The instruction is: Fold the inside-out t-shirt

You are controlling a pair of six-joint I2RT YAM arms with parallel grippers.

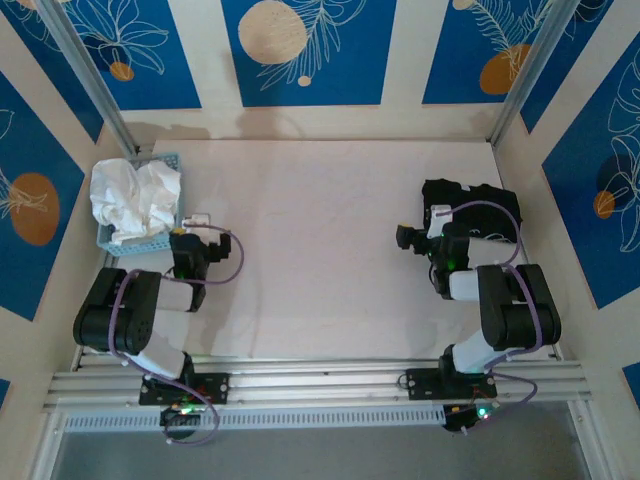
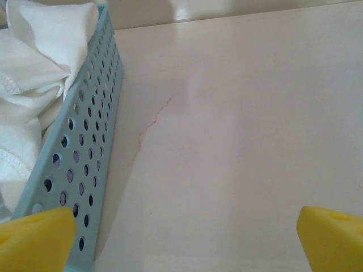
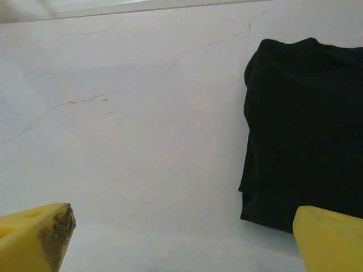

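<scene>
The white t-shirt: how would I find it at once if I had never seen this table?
Start at the pale table and go to its far left corner, where a blue basket stands. The white t-shirt lies crumpled in it, bulging over the rim. It is bright white, unlike the folded black garment on the right.

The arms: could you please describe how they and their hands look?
Both the left arm and right arm have chunky black joints, white links and looping lavender cables, with green lights at the bases. The left hand and right hand carry yellow wedge-shaped fingers; one right finger has a dark, soiled tip.
</scene>
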